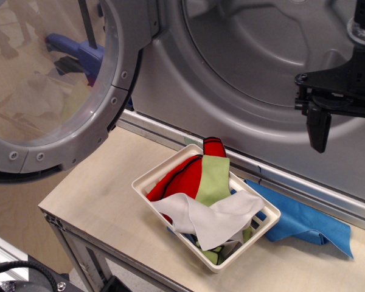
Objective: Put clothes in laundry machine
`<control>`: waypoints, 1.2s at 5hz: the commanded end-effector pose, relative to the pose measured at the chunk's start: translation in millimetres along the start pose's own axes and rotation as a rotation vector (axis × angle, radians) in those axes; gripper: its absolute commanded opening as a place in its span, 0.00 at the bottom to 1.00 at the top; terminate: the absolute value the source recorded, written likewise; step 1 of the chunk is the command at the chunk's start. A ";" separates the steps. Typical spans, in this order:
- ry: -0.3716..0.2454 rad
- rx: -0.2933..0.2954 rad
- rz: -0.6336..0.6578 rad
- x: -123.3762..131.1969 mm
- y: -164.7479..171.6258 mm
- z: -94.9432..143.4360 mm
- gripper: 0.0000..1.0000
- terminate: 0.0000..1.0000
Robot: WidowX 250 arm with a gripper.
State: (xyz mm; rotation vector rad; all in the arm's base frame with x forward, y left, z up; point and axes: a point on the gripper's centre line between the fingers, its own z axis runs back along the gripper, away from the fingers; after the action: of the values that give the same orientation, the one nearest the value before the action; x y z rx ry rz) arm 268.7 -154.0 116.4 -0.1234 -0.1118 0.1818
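Observation:
A white slotted basket [147, 182] on the wooden table holds the clothes: a white piece [216, 216] on top, a red piece with black trim [182, 176] and a lime green piece [213, 176]. A blue piece [304, 222] lies on the table right of the basket, partly under it. The laundry machine [243, 67] is grey, and its wide drum mouth stands open behind the table. Its round door [103, 115] with a clear window is swung open at the left. My black gripper [319, 137] hangs in front of the drum at the right, above the blue piece, holding nothing. Only one downward finger shows.
The wooden table [97, 194] has a bare stretch left of the basket, and its front edge runs diagonally. The machine's metal sill [170, 137] runs along the table's back. The open door overhangs the table's left corner.

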 end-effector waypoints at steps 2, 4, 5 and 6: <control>0.010 0.002 -0.063 -6.1 37.0 1.3 1.00 0.00; -0.023 0.026 -0.077 -2.4 95.0 -3.1 1.00 0.00; -0.041 0.037 -0.098 -3.4 116.9 -20.0 1.00 0.00; -0.034 -0.042 -0.104 -4.2 115.6 -32.2 1.00 0.00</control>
State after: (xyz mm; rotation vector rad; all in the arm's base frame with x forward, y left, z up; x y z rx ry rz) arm 244.3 -46.3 62.8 -0.1630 -0.1318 0.0857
